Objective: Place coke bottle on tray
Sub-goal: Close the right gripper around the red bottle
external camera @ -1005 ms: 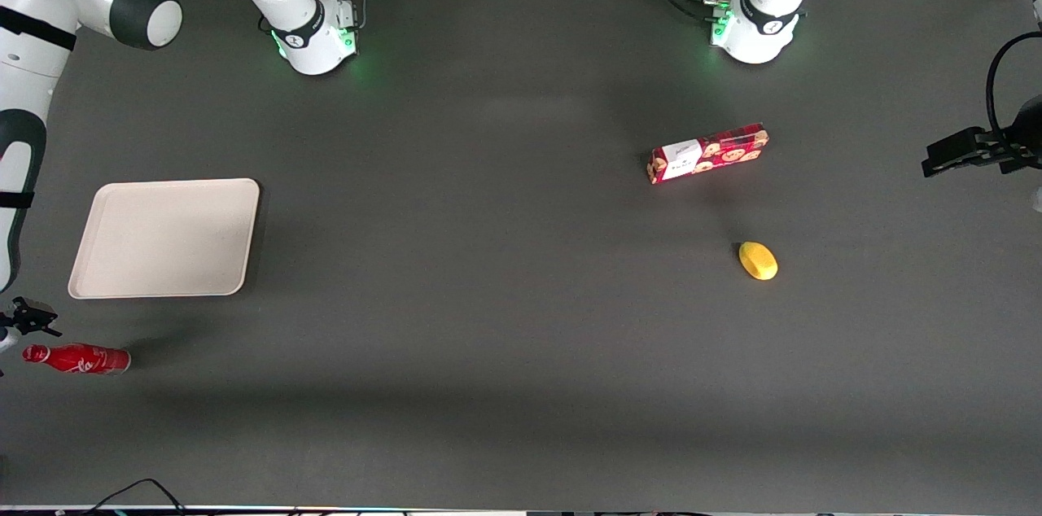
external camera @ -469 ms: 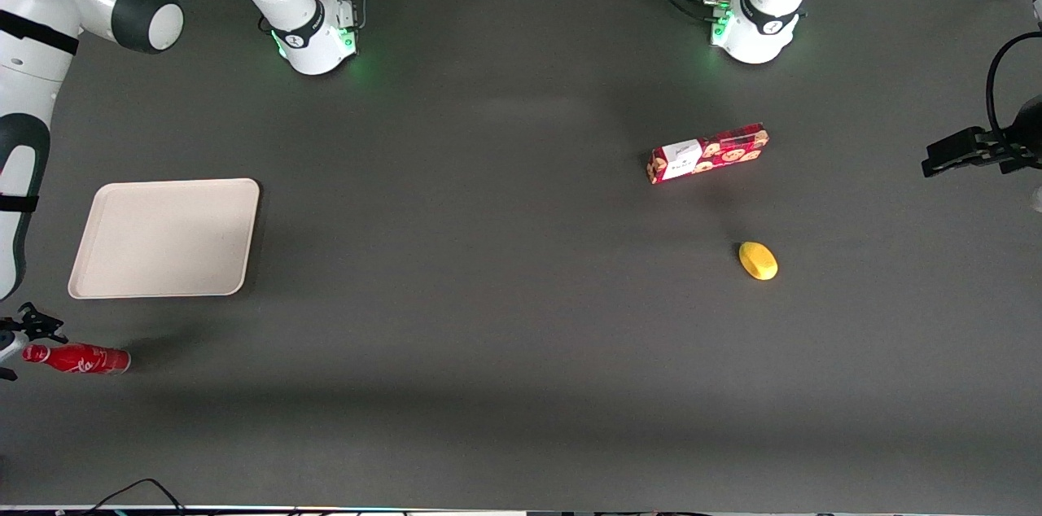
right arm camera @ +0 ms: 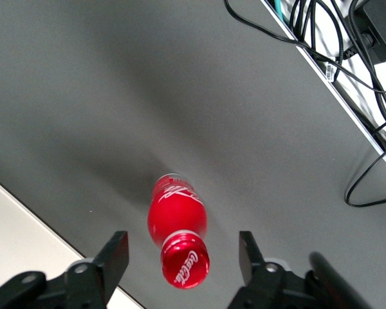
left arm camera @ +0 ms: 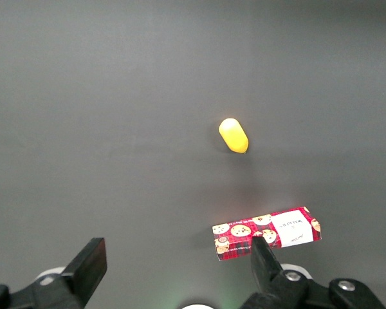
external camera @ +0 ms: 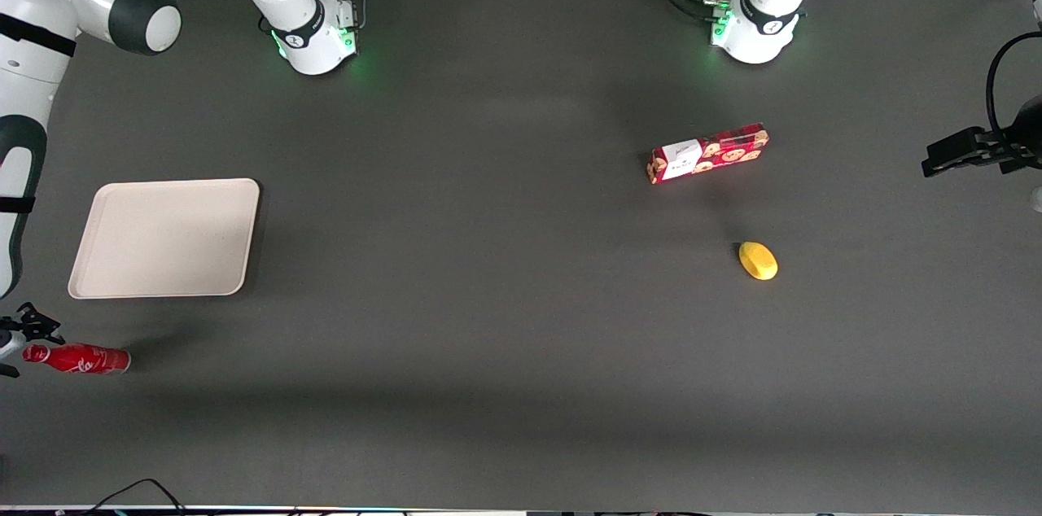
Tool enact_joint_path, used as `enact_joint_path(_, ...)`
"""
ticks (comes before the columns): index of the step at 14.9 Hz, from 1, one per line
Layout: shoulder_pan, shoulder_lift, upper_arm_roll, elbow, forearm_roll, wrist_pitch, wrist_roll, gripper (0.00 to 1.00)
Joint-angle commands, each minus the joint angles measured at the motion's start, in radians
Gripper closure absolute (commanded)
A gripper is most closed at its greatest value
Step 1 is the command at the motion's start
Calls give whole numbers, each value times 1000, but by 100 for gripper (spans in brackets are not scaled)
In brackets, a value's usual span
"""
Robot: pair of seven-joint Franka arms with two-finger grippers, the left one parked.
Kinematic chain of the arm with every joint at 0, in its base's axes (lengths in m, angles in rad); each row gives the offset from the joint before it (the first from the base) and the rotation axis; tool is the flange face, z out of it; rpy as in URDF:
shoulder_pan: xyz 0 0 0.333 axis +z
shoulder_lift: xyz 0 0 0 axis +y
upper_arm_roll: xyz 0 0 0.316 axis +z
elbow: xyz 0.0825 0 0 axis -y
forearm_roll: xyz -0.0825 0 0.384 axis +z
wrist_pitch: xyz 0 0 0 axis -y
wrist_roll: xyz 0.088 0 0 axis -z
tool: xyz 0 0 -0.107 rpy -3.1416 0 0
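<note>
Coke bottle [external camera: 77, 359]: you have it lying on its side on the dark worktop [external camera: 488, 321], lower left of the front view, cap end toward the frame's left edge, base toward the middle. Nearer the front camera than the tray [external camera: 163, 238], apart from it, with bare worktop between.

Hand [right arm camera: 183, 256]: closing, fingers spread wide. In the wrist view the red cap [right arm camera: 184, 261] sits between the two fingers [right arm camera: 114, 257], a gap on each side, no contact showing. The bottle body runs away from the cap, white script facing the camera. In the front view the hand [external camera: 18, 333] shows only partly at the left edge, right at the cap end.

Tray: flat, cream, nothing on it, middle left of the front view. One edge of it shows in the wrist view [right arm camera: 26, 238], just beside the bottle.

Toward the parked arm's end: red cookie box [external camera: 707, 153], and a yellow lemon-like object [external camera: 758, 261] nearer the front camera than the box.
</note>
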Motion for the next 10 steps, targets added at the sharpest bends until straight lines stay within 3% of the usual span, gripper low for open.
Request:
enact_joint_path(1,-18,22,9,43,25,-11,-28,40)
enact_joint_path(3,-18,22,9,43,25,-11,-28,48)
enact_joint_path(6,-18,22,10,43,25,-12,-27,76)
enact_joint_path(9,-17,20,9,43,25,-14,-25,97)
enact_joint_path(10,-17,20,9,43,25,-14,-23,100)
